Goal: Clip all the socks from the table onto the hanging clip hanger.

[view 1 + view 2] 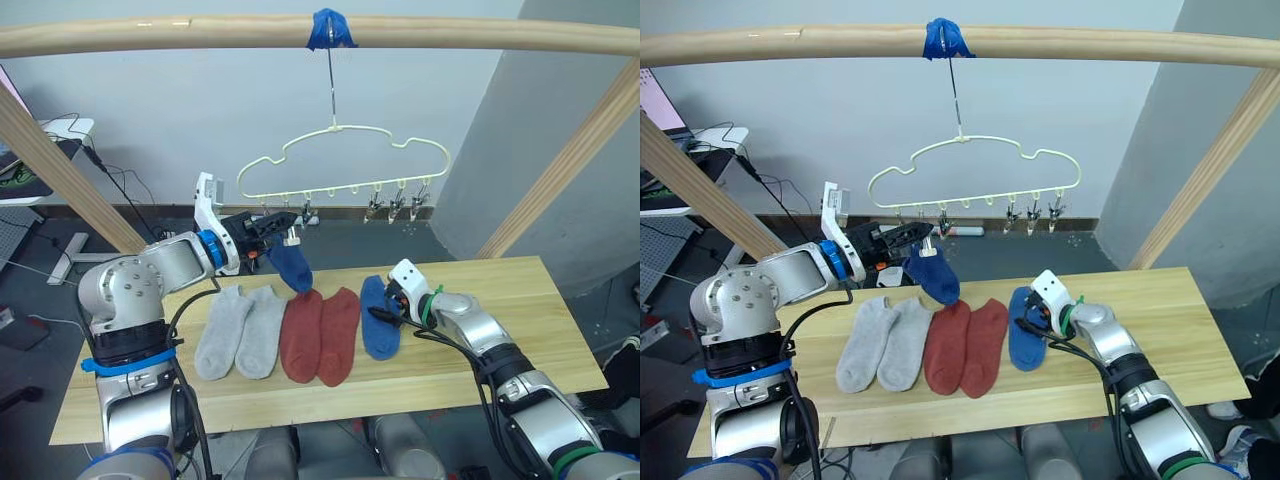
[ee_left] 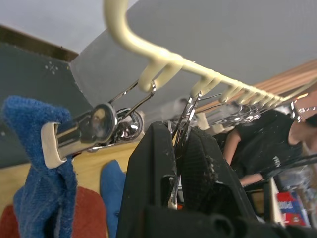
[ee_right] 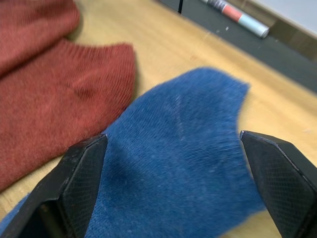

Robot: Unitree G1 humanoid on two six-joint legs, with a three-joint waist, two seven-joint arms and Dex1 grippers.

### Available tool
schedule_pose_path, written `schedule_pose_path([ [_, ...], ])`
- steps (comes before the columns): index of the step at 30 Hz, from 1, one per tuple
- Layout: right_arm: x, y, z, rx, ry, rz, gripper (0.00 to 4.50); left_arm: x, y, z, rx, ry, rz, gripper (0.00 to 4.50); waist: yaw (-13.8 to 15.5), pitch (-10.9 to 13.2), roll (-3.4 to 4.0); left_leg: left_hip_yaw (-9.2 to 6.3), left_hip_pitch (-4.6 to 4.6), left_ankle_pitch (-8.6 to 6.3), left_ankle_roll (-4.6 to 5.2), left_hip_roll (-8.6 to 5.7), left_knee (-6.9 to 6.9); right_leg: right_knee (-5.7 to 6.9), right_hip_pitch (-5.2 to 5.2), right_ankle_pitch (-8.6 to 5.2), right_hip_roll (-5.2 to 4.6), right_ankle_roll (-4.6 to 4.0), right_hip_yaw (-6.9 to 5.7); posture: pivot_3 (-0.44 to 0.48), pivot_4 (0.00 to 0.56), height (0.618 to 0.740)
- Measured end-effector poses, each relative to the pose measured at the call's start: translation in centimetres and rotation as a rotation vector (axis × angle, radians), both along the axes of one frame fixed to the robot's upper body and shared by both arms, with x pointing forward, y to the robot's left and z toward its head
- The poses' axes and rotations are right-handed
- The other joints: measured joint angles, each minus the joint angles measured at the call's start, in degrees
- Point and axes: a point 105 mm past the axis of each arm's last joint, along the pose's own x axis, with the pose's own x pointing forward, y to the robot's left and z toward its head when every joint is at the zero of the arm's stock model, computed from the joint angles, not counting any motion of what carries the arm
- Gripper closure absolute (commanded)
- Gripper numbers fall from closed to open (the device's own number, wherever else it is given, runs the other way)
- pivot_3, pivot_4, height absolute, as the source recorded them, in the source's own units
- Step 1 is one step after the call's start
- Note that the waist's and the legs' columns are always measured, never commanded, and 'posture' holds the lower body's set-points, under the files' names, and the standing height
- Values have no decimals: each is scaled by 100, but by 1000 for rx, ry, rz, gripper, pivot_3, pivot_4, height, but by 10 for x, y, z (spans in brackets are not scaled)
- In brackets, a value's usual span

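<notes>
— Progress so far?
— One of six up. Blue sock [image 1: 292,268] hanging from the end clip [image 2: 81,130] at the left end of the clip hanger [image 1: 345,160], upper middle of the frame.

— And the rest?
— Five lying flat on the table [image 1: 520,310], lower middle of the frame. Grey pair [image 1: 240,330] at the left, rust red pair [image 1: 322,335] touching it, second blue sock [image 1: 380,318] at the right, just beside the red.

— Left jaws?
— Up at the hanger, just beside the hung sock. Seemingly pinched shut on the second clip [image 2: 187,116], with the metal wire caught between the black fingers. No sock in that clip.

— Right jaws?
— Spread wide, low over the second blue sock, one finger on either side of the cloth. Nothing gripped yet.

— Which step, then?
— Probably readying sock number two: clip held by one arm, sock about to be picked up by the other.

— Left to do?
— Nearly everything. Five socks to lift and clip, with five clips free along the hanger's lower edge.
</notes>
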Motion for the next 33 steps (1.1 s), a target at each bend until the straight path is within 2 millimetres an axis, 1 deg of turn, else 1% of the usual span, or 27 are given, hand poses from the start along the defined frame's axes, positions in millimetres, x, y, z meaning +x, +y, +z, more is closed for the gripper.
schedule_pose_path([
  [2,2,2,-3,-13,0,4,0,0,1,2,-48,33,1,4274,0,0,-1,-1,2,0,0,0,1,2,2,0,0,0,-1,-87,200,740],
  [5,4,0,-7,-33,12,7,552,1,-2,8,-180,83,-8,4274,16,1,-7,-6,39,0,0,0,2,-3,43,0,0,1,-6,-83,202,740],
  [6,3,-2,-9,-45,12,12,945,1,0,10,-211,93,-6,4274,18,1,-8,-7,56,0,-1,0,1,-9,62,-1,1,1,-7,-82,202,740],
  [10,-1,-9,-12,-49,2,27,2298,-3,1,13,-267,124,-18,4274,16,1,-10,-7,57,0,-1,-1,2,-11,67,-1,1,2,-7,-80,204,740],
  [14,-5,-9,-11,-48,-11,52,3706,-5,0,14,-295,142,-27,4274,28,4,-15,-7,57,0,-2,-1,2,-12,66,0,1,2,-6,-86,211,740],
  [16,-12,-11,-9,-52,-30,74,4428,-5,-2,15,-301,146,-33,4274,55,11,-16,-8,55,0,-2,-1,0,-13,65,-1,1,2,-6,-92,214,740],
  [18,-24,-14,-1,-42,-57,109,4472,-4,-2,14,-313,160,-27,4274,121,30,-16,-8,46,-1,-4,-2,0,-17,58,-3,0,5,-5,-97,218,740],
  [19,-30,-12,11,-16,-87,131,4472,-4,-1,13,-317,165,-20,4274,138,51,-17,-7,43,-2,-6,-3,0,-18,56,-3,-1,6,-4,-103,219,740],
  [20,-33,-8,28,19,-128,151,4472,-3,-1,13,-320,172,-16,4274,141,64,-18,-7,41,-2,-7,-4,1,-18,55,-3,-2,6,-4,-110,221,740],
  [22,-39,7,73,86,-249,224,4472,-1,-3,12,-320,178,-11,4274,131,76,-19,-6,42,-3,-9,-4,1,-18,52,-3,-2,7,-2,-113,223,740],
  [23,-43,13,91,105,-300,255,4472,-2,-5,13,-319,177,-22,4274,133,77,-20,-8,43,-3,-9,-4,0,-18,53,-3,-2,7,-4,-118,222,740],
  [25,-53,24,114,121,-363,299,4472,-1,-9,14,-318,177,-28,4274,143,77,-20,-12,43,-3,-9,-4,-4,-20,52,-4,-2,5,-10,-121,222,740],
  [26,-58,28,120,129,-372,314,4472,-1,-9,15,-321,175,-29,4274,145,77,-20,-13,42,-3,-10,-4,-5,-22,52,-5,-2,5,-10,-125,223,740],
  [29,-68,39,126,154,-353,332,4472,1,-11,15,-325,178,-30,4274,143,78,-22,-7,41,-5,-12,-4,-5,-27,52,-5,-5,4,-4,-129,223,740],
  [31,-70,44,129,168,-345,331,4472,2,-11,14,-328,184,-26,4274,142,79,-24,-7,40,-5,-12,-5,-5,-29,51,-5,-5,4,-5,-131,222,740],
  [33,-69,51,133,184,-344,321,4472,2,-10,13,-323,185,-23,4274,136,79,-24,-6,38,-5,-12,-5,-5,-29,47,-4,-5,4,-4,-134,221,740],
])
